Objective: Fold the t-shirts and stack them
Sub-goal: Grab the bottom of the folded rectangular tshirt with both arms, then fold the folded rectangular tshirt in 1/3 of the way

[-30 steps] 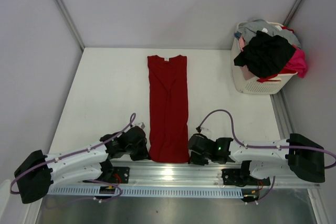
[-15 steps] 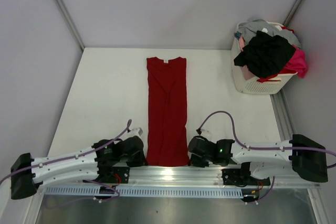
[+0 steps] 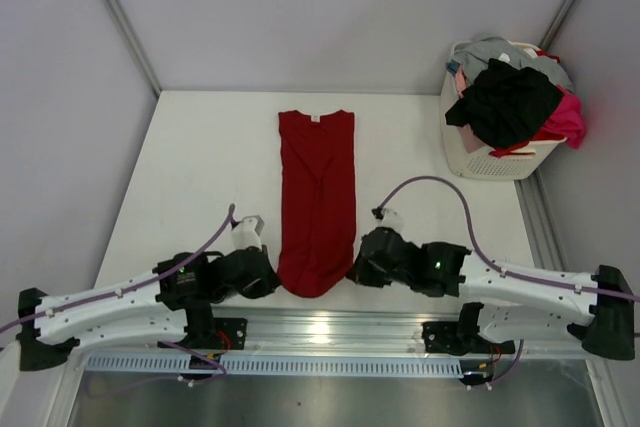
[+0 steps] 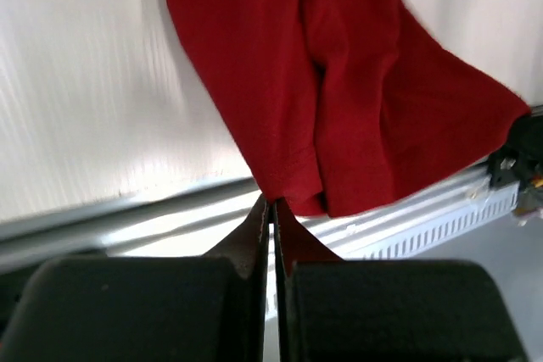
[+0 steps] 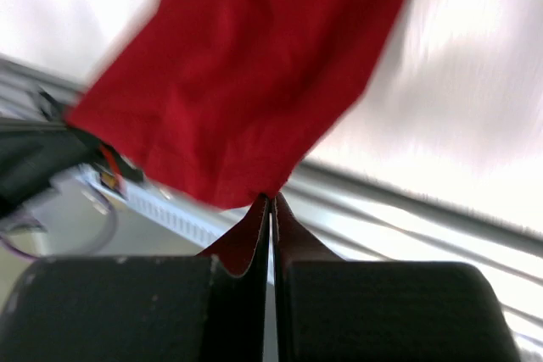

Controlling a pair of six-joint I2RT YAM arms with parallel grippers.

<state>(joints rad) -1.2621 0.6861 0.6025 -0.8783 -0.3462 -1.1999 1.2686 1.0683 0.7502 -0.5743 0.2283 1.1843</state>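
Cloth fills both wrist views: the dark red tee (image 3: 317, 187) lies lengthwise down the middle of the table (image 3: 200, 167), collar at the far end, its near hem drawn narrow between the two arms. The left gripper (image 4: 271, 206) is clenched on the hem's left corner and the right gripper (image 5: 270, 201) on its right corner. Black, pink and grey t-shirts (image 3: 505, 99) sit heaped in the white basket (image 3: 500, 163) at the table's far right corner.

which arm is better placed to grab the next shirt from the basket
Right. The basket stands at the far right, nearer the right gripper; the left gripper would have to reach across the red shirt. Both now pinch its hem.
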